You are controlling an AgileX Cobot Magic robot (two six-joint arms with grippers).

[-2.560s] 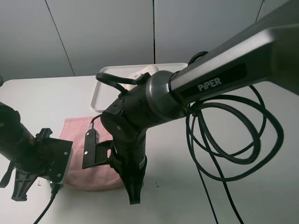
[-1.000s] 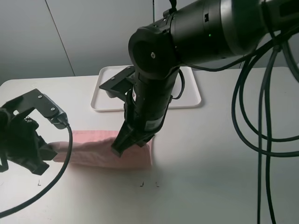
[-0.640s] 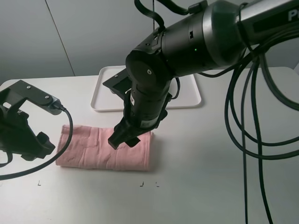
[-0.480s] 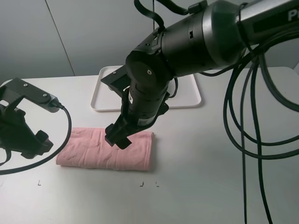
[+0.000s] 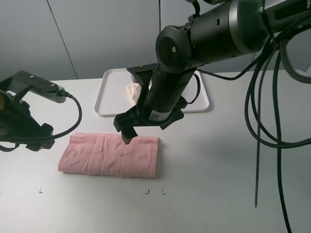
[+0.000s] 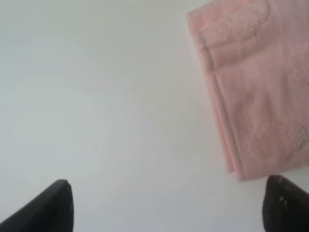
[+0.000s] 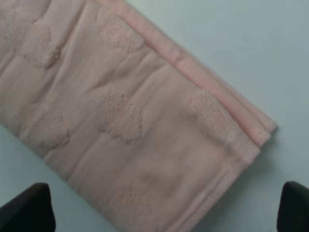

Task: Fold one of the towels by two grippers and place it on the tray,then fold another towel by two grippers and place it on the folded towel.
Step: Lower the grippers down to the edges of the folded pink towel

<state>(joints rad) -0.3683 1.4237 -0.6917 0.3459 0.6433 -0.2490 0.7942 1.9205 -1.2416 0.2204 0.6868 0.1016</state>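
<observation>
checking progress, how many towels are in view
2. The pink towel lies folded on the table; the cream towel is on the tray, mostly hidden behind the right arm. More could hide behind it.

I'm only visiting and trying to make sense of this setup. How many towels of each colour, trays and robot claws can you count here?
Pink towel: 1
Cream towel: 1
White tray: 1
Grippers: 2, the left gripper and the right gripper
Total: 5
</observation>
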